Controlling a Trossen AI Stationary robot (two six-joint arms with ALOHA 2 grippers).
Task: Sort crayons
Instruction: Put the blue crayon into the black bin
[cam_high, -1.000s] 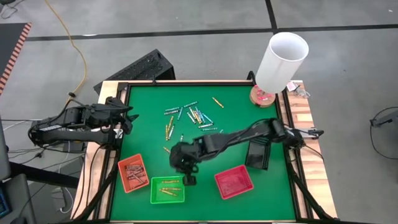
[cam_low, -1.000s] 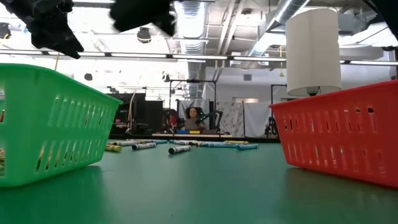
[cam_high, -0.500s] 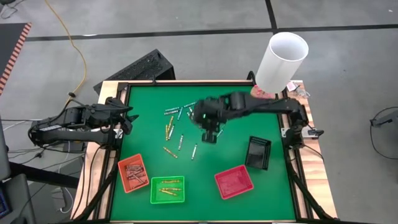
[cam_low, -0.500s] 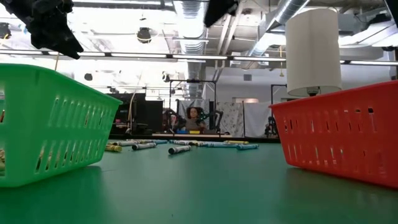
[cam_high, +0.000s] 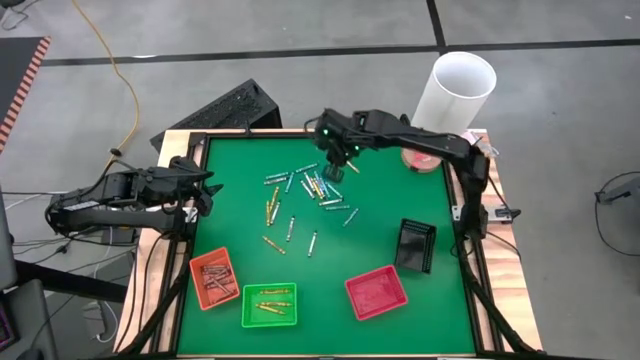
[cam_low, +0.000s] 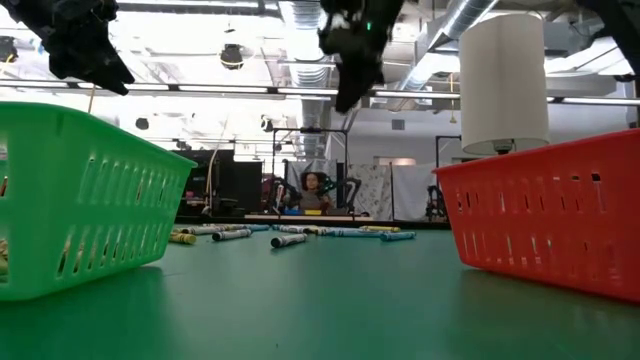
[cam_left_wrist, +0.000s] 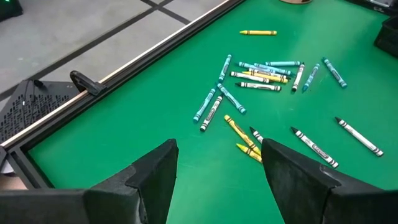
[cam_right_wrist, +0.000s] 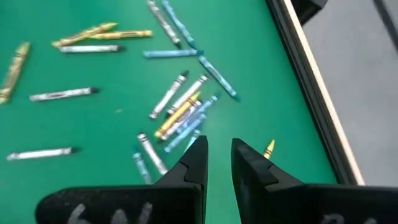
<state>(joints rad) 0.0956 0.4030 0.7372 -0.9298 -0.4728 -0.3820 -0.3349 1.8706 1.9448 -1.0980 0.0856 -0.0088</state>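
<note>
Right gripper hovers over the loose crayons mid-mat — jaws narrowly parted, holding nothing. Picking step: it must drop and align on one. Left gripper waits, half open.

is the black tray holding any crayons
No, in the high view the black tray shows only its dark inside, while the loose crayons lie on the green mat.

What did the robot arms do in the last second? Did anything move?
The right hand swung from beside the green tray, across the table, to the far edge, above the loose crayons. Its fingers are a little apart with nothing between them. Nothing was seen picked up or dropped. The left hand stayed open at the table's left edge. The trays did not move.
</note>
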